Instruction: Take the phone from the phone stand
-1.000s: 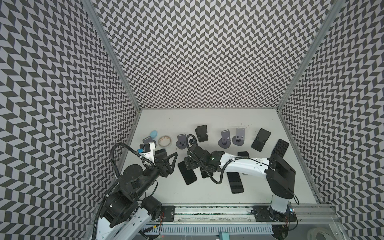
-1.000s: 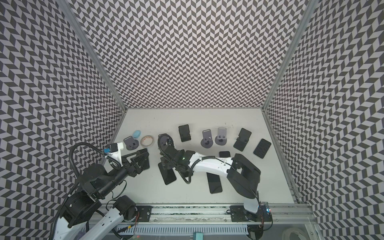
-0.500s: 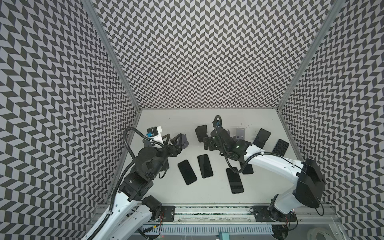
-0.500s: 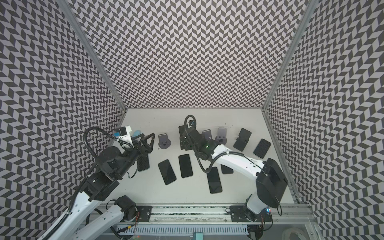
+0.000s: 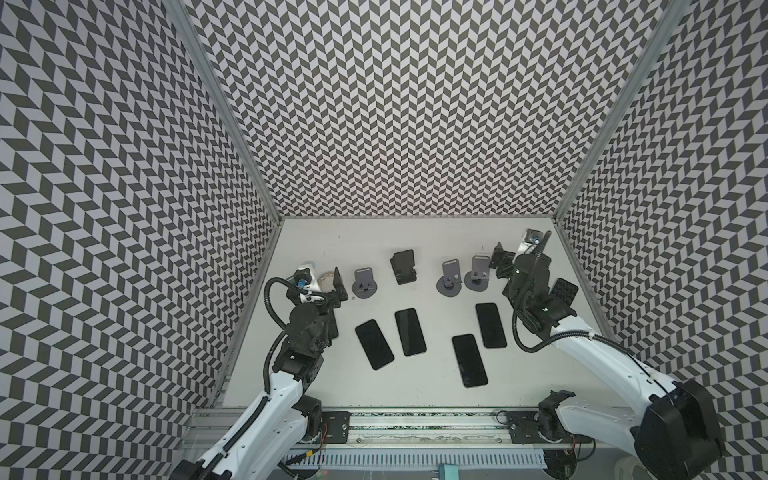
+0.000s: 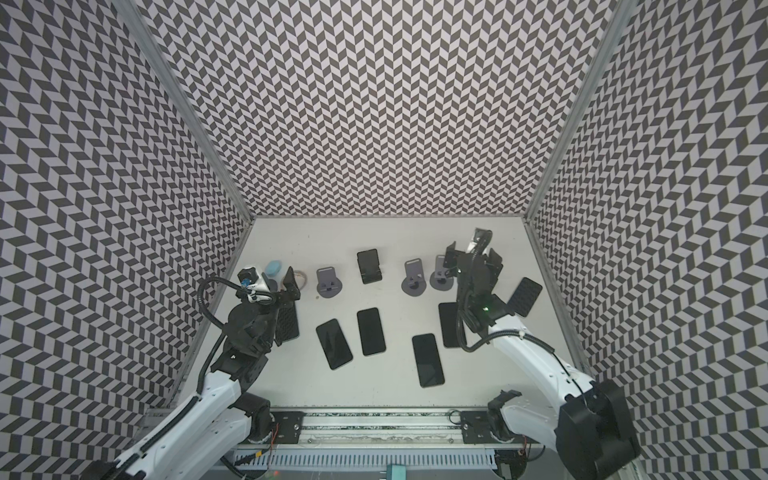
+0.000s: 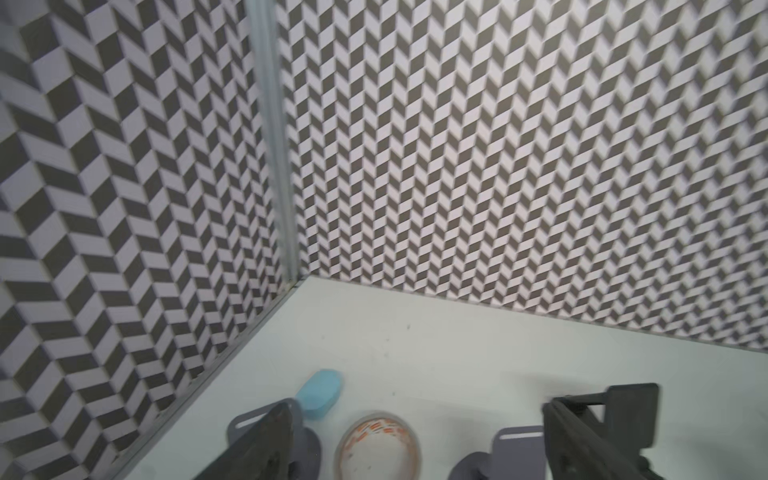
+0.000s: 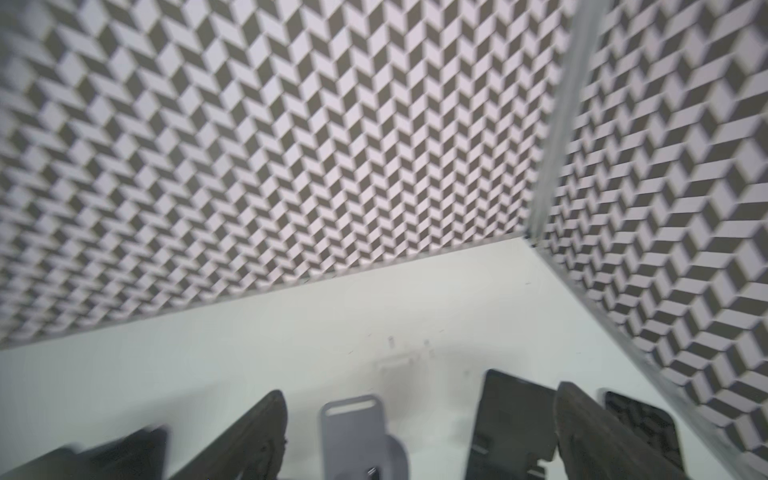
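On the white table (image 5: 415, 241), four black phones (image 5: 374, 344) (image 5: 410, 331) (image 5: 469, 360) (image 5: 491, 325) are laid flat in the middle. Behind them, three grey round-based phone stands (image 5: 364, 283) (image 5: 450, 282) (image 5: 478, 277) and one black stand (image 5: 403, 267) are set in a row. A tape roll (image 7: 377, 449) and a blue oval object (image 7: 321, 395) are placed near the left wall.

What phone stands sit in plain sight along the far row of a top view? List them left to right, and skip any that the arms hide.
In a top view: left grey stand → black stand → middle grey stand → right grey stand.
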Motion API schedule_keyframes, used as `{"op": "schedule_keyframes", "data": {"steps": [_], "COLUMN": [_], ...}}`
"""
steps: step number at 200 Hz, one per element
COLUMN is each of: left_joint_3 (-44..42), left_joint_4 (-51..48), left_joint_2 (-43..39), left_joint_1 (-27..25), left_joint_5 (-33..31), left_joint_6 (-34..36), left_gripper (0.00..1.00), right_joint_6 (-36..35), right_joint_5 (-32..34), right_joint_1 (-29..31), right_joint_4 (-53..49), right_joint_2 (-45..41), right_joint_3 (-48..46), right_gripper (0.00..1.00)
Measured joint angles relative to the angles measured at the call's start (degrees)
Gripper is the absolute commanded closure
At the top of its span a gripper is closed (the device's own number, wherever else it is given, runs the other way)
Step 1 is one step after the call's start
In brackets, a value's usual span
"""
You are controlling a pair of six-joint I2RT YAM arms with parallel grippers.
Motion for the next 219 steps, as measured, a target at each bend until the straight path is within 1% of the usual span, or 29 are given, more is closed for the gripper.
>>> {"op": "schedule_keyframes", "data": {"steps": [22, 39, 63, 81, 104, 119, 142, 162, 186, 204, 219], "left_joint_3": [-1.9, -2.1, -2.5, -3.5, -4.5, -5.7, -7.9, -9.4, -9.6, -9.6, -9.1], "left_joint_4": [7.0, 11.1, 16.5, 19.8, 22.2, 25.4, 29.1, 31.8, 34.8, 37.3, 37.9], "left_joint_2": [8.0, 15.0, 23.7, 27.3, 28.3, 28.1, 27.1, 26.5, 27.3, 29.0, 30.3], "left_joint_1": [5.2, 7.1, 7.6, 8.0, 8.7, 9.7, 11.8, 12.5, 12.5, 12.5, 13.0], "left_joint_5": [-0.3, -0.3, -0.3, 0.3, 2.3, 4.9, 11.4, 17.5, 24.0, 26.3, 27.9], "left_joint_6": [0.8, 2.3, 5.1, 6.9, 8.8, 10.1, 11.6, 11.9, 12.1, 12.1, 11.7], "left_gripper": [0.03, 0.02, 0.01, 0.01, 0.01, 0.01, 0.0, 0.01, 0.0, 0.0, 0.0], "right_joint_6": [-2.9, -5.6, -10.0, -13.1, -14.6, -14.9, -14.2, -13.2, -13.2, -13.9, -13.7], "right_joint_5": [0.3, 0.2, -1.5, -4.3, -9.7, -12.8, -17.8, -21.6, -25.4, -28.3, -30.5], "right_joint_1": [-7.5, -11.4, -11.7, -10.3, -9.4, -9.4, -9.4, -9.4, -9.4, -10.1, -11.8], "right_joint_4": [8.2, 14.1, 25.5, 28.5, 35.4, 38.4, 40.5, 41.8, 47.1, 50.5, 54.6], "right_joint_2": [0.2, 2.6, 8.7, 10.9, 11.0, 10.4, 8.9, 8.9, 11.1, 13.1, 16.4], "right_joint_3": [-6.6, -10.9, -17.2, -19.9, -21.2, -22.0, -23.4, -24.6, -27.8, -30.7, -31.8], "right_gripper": [0.01, 0.01, 0.01, 0.01, 0.01, 0.01, 0.01, 0.01, 0.01, 0.01, 0.01]}}
